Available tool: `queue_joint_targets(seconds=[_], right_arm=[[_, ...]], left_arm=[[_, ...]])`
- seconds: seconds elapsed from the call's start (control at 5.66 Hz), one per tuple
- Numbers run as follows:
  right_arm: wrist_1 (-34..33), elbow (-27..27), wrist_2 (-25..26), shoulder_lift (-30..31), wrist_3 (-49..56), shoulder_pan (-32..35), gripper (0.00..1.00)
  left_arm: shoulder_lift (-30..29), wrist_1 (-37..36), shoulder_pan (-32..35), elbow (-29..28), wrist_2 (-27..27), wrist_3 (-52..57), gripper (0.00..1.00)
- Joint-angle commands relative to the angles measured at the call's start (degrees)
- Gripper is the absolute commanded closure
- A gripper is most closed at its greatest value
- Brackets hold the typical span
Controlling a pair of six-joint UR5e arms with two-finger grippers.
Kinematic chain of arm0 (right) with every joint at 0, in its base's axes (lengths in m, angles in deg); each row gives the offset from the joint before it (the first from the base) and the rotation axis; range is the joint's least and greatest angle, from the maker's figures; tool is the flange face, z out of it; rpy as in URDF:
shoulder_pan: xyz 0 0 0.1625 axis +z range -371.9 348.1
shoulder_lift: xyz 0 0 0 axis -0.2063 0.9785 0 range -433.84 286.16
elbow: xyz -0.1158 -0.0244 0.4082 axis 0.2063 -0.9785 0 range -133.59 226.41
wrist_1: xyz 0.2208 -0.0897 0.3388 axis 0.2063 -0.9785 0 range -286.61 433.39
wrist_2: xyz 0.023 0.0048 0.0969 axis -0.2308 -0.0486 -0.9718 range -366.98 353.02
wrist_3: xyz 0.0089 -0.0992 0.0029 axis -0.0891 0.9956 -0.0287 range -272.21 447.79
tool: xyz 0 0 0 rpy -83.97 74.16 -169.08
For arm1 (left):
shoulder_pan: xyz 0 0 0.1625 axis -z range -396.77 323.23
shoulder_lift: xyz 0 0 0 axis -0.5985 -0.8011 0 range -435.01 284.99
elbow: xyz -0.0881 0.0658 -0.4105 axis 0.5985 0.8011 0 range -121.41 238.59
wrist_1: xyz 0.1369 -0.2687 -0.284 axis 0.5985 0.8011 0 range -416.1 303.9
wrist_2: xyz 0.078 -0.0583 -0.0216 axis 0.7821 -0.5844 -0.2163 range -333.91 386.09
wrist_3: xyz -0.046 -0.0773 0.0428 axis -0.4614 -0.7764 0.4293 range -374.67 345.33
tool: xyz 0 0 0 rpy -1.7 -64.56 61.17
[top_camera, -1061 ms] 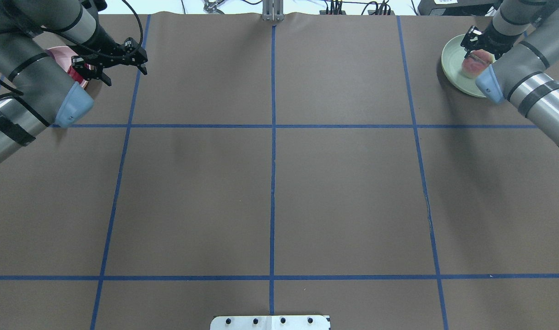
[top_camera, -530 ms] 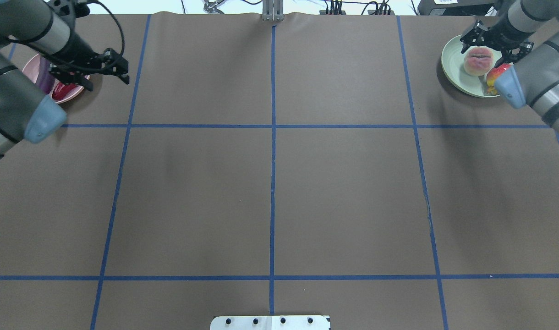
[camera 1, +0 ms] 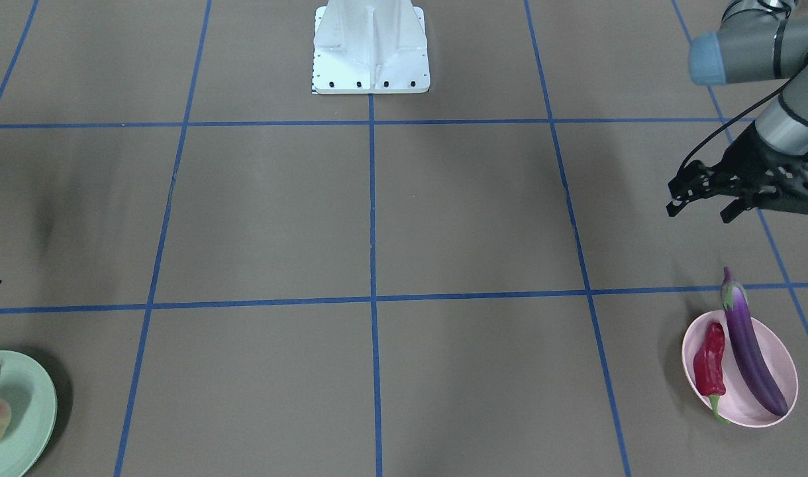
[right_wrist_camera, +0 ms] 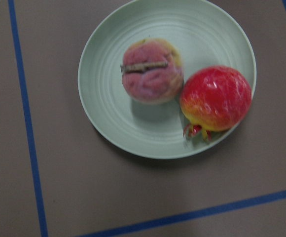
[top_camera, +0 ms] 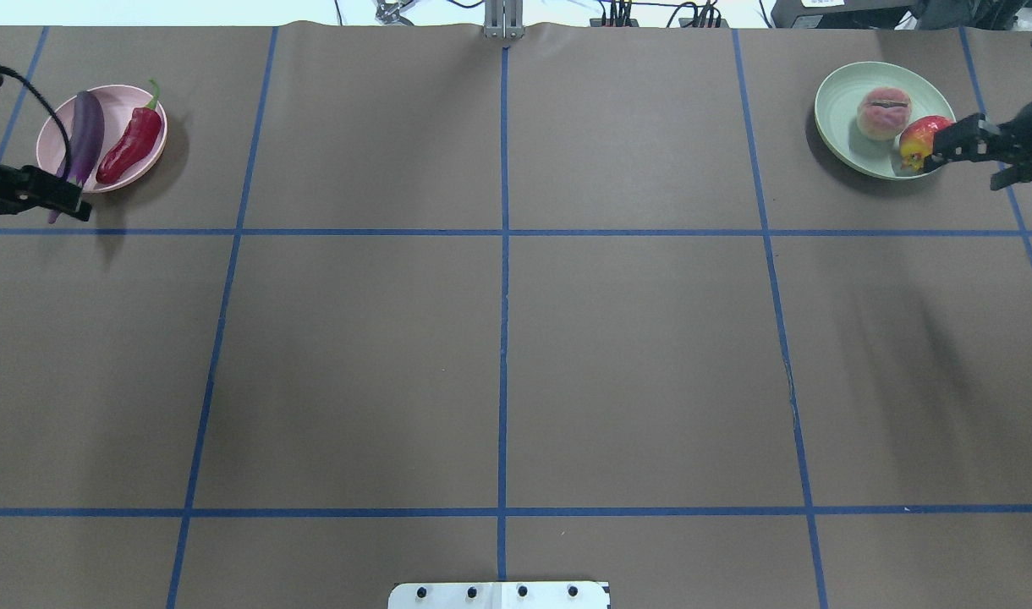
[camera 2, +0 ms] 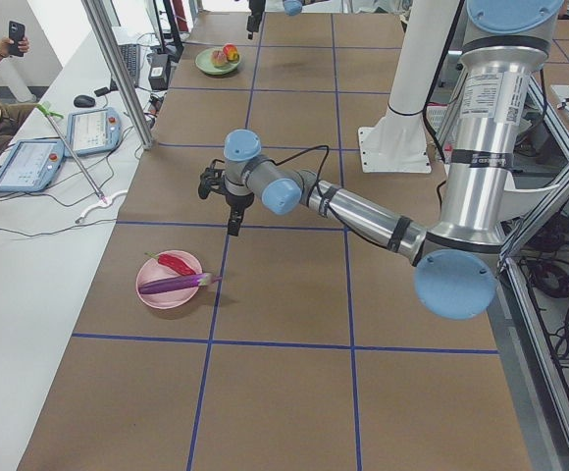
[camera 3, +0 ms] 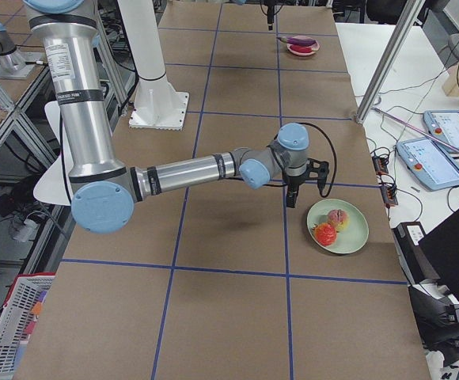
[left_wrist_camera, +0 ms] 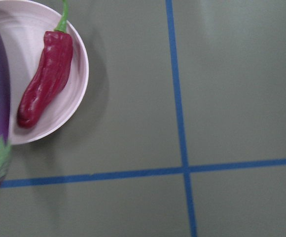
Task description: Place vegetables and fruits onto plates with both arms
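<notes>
Produce on plates, both grippers empty.
Front-facing: the left gripper [camera 1: 697, 211] hangs with jaws spread, holding nothing, apart from the pink plate [camera 1: 783, 361] bearing the eggplant [camera 1: 748, 351] and chili pepper [camera 1: 710, 361]. Overhead: the right gripper [top_camera: 963, 165], jaws apart and empty, is beside the green plate [top_camera: 846, 127] holding the peach [top_camera: 882, 112] and pomegranate [top_camera: 918, 139].

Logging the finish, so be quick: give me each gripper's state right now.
Left gripper: open, holding nothing.
Right gripper: open, holding nothing.
</notes>
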Motion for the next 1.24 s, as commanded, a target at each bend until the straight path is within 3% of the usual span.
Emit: queue_joint_targets(seconds=[0.0, 0.18, 0.35, 0.53, 0.71, 1.06], right_arm=[[-0.11, 8.43, -1.07, 11.77, 11.87, 0.09, 0.00], [-0.54, 8.62, -2.21, 13.21, 16.56, 1.05, 0.00], [-3.16, 8.54, -5.27, 13.39, 21.74, 2.10, 0.00], [-8.67, 8.62, -5.91, 13.31, 30.32, 5.50, 0.00], [-13.77, 8.71, -5.92, 13.31, 36.67, 8.06, 0.00], [-14.26, 9.06, -5.92, 15.23, 38.91, 8.70, 0.00]], left_arm=[[10.40, -0.04, 4.44, 4.09, -1.89, 7.70, 0.00], [11.75, -0.56, 6.46, 3.41, -6.00, 7.81, 0.00], [11.77, -2.22, 9.35, 0.79, -6.82, 16.16, 0.00], [11.51, -8.42, 14.60, -0.62, -7.00, 27.12, 0.00], [11.94, -11.79, 17.09, -0.20, -7.00, 29.67, 0.00], [13.60, -12.17, 17.73, 0.06, -7.00, 29.26, 0.00]])
